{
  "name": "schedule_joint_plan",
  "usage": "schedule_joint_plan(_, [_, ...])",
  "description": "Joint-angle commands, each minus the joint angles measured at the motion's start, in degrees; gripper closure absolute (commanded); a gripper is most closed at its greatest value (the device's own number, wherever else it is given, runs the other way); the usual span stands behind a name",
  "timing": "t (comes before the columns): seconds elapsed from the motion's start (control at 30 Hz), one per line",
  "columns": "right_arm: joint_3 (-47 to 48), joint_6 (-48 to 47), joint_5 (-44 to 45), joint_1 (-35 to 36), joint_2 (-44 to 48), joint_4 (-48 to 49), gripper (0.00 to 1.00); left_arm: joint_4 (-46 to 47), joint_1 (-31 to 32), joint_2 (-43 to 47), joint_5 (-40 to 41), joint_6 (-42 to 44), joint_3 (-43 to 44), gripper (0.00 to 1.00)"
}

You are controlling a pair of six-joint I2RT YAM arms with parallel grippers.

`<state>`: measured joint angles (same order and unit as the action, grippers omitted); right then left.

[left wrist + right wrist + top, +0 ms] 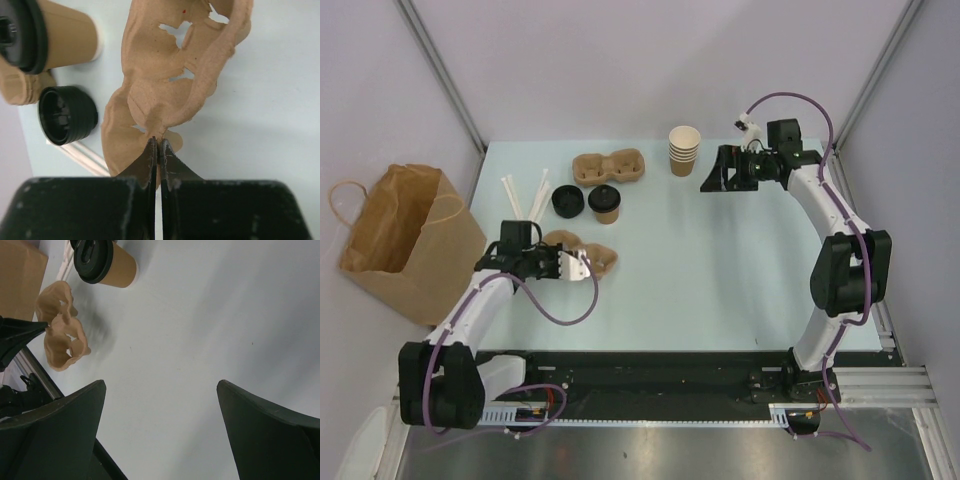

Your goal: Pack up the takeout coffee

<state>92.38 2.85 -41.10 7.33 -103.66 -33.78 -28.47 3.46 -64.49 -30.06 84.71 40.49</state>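
The takeout coffee (605, 204), a tan cup with a black lid, stands at the table's back left; it also shows in the left wrist view (60, 35) and the right wrist view (107, 262). My left gripper (570, 263) is shut on the near edge of a tan pulp cup carrier (592, 256), in front of the coffee. In the left wrist view the jaws (158, 142) pinch the carrier's rim (170, 75). My right gripper (710, 172) is open and empty above the back right, near the cup stack. Its view (160, 385) shows bare table between the fingers.
A brown paper bag (400, 240) stands open off the table's left edge. A loose black lid (567, 201) sits left of the coffee. A second pulp carrier (610, 167), a stack of lidless cups (684, 150) and white sticks (520, 195) lie at the back.
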Motion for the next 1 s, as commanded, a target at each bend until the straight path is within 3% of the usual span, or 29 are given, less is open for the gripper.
schedule_joint_plan(0.0, [2.72, -2.59, 1.46, -0.39, 1.35, -2.69, 0.00, 6.41, -0.74, -1.15, -1.93, 5.91, -2.61, 1.00])
schedule_joint_plan(0.23, [1.58, -2.68, 1.90, -0.39, 2.84, -2.52, 0.00, 9.23, -1.27, -4.33, 0.09, 8.80, -3.75, 1.00])
schedule_joint_plan(0.3, [1.40, -2.68, 2.08, -0.48, 3.11, -2.34, 0.00, 8.96, -1.27, -4.33, 1.75, 10.65, -4.80, 0.96])
schedule_joint_plan(0.33, [1.40, -2.68, 2.08, -0.48, 3.20, -2.34, 0.00, 8.09, -1.27, -4.24, 2.29, 11.26, -5.15, 0.90])
schedule_joint_plan(0.37, [1.40, -2.76, 2.08, -0.56, 3.28, -2.34, 0.00, 7.64, -1.27, -4.15, 2.90, 11.97, -5.59, 0.72])
schedule_joint_plan(0.53, [1.49, -2.68, 1.73, -0.74, 3.81, -2.26, 0.00, 0.62, -1.27, -1.17, 3.43, 12.32, -3.85, 0.38])
schedule_joint_plan(0.57, [1.58, -2.59, 1.47, -0.74, 3.81, -2.08, 0.00, -1.05, -1.27, -0.03, 3.35, 11.89, -2.10, 0.27])
schedule_joint_plan(0.63, [1.93, -2.41, 1.20, -0.65, 3.73, -1.99, 0.00, -8.07, -1.27, 1.03, 3.61, 11.54, 0.54, 0.22])
schedule_joint_plan(0.73, [2.89, -2.24, 0.85, -0.83, 3.38, -2.08, 0.00, -16.51, -1.27, 3.31, 2.39, 6.98, 8.09, 0.17])
schedule_joint_plan(0.83, [3.60, -1.19, 0.41, -1.00, 2.85, -0.94, 0.00, -20.84, -1.27, 3.41, 0.80, -3.64, 18.46, 0.15])
schedule_joint_plan(0.93, [4.82, -0.48, 0.15, -1.01, 1.71, 0.29, 0.00, -19.35, -1.27, 0.86, 0.97, -21.73, 29.88, 0.14])
schedule_joint_plan(0.97, [5.18, -0.13, 0.23, -0.92, 1.18, 0.55, 0.00, -18.82, -1.27, -0.10, 2.97, -31.26, 35.91, 0.14])
